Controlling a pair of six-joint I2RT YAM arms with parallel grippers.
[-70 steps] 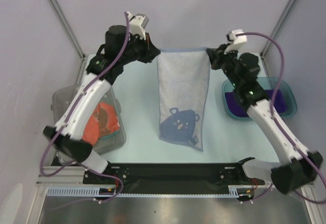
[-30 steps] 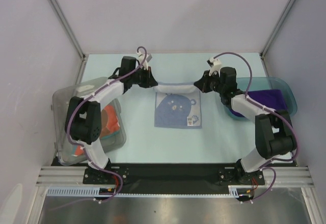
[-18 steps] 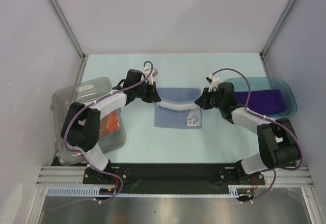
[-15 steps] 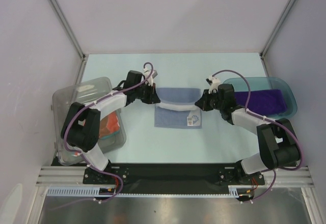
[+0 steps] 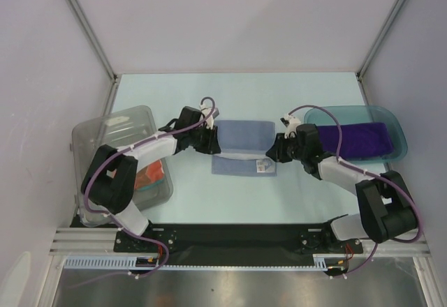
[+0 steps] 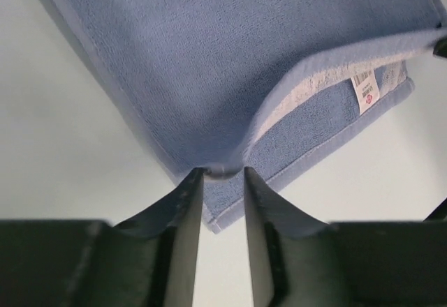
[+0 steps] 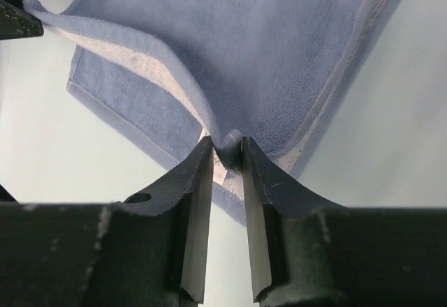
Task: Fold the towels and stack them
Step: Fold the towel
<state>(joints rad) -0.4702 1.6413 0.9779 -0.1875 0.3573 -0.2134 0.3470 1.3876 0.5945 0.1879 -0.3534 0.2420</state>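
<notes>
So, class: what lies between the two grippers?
The folded light blue towel fills the stretch from the left gripper to the right gripper, seen most clearly in the top view.

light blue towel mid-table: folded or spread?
Folded. The light blue towel lies doubled over; its lower layer's edge, with the label, shows beneath the top layer.

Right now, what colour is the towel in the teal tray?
The tray towel is purple, clearest in the top external view.
</notes>
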